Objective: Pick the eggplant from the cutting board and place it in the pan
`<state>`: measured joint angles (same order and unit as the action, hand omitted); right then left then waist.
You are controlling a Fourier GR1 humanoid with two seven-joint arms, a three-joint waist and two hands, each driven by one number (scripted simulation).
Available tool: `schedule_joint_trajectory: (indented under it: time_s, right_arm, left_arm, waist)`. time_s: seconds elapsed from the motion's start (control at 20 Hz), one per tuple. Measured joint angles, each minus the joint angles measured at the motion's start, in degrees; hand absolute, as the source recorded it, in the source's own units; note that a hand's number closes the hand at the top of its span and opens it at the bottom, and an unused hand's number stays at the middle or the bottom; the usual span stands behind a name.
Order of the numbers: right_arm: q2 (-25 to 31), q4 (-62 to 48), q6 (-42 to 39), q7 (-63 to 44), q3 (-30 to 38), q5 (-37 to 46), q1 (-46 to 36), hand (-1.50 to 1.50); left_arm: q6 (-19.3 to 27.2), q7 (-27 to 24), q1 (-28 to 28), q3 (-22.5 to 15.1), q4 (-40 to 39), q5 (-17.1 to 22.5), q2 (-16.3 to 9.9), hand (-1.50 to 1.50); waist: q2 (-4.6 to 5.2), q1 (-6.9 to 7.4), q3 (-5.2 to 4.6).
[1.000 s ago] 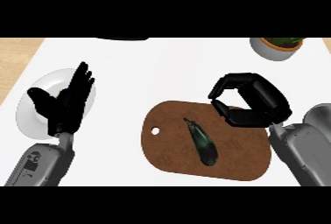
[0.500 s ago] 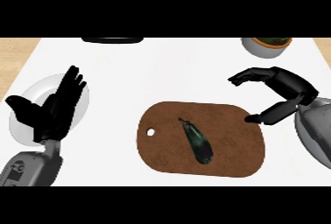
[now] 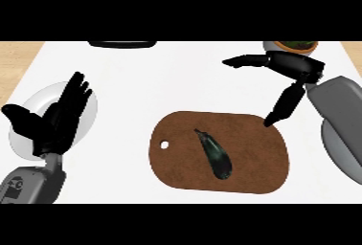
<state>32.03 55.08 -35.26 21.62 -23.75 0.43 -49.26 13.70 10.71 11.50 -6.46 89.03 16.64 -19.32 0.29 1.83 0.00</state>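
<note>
Head view, left to right: left hand [image 3: 53, 119], fingers straight, resting over plate [image 3: 86, 125]; eggplant [image 3: 215, 154] lying mid cutting board [image 3: 262, 158], likely light, smooth, slippery, best grasped across its thicker middle; right hand [image 3: 286, 72], fingers spread, holding nothing, above board's far corner.

A white counter top [image 3: 170, 81] fills most of the view, with a strip of light wooden surface [image 3: 17, 55] showing along its far left and far right edges. A white round plate [image 3: 88, 122] lies near the left side of the counter, partly covered. At the far right corner sits a pale bowl or pot [image 3: 283, 46] holding something brownish and green, possibly a plant; it is cut off by the top of the view.
</note>
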Motion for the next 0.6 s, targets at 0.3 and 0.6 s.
schedule_joint_trajectory:
  time_s: [0.3,0.6]
  right_arm:
    - [-4.2,-2.3,-1.3,-1.4,-6.0,9.3,-6.7,-1.50]
    - [-6.6,-2.2,-7.0,-3.2,-14.3,16.7,-9.1,-1.50]
  left_arm:
    - [-1.1,-1.4,0.2,1.0,-1.5,-0.1,0.3,0.00]
    - [-0.7,0.1,0.4,1.3,-0.8,-0.6,0.3,0.00]
  waist:
    - [0.05,-0.20,-0.03]
    - [-0.12,-0.53,-0.02]
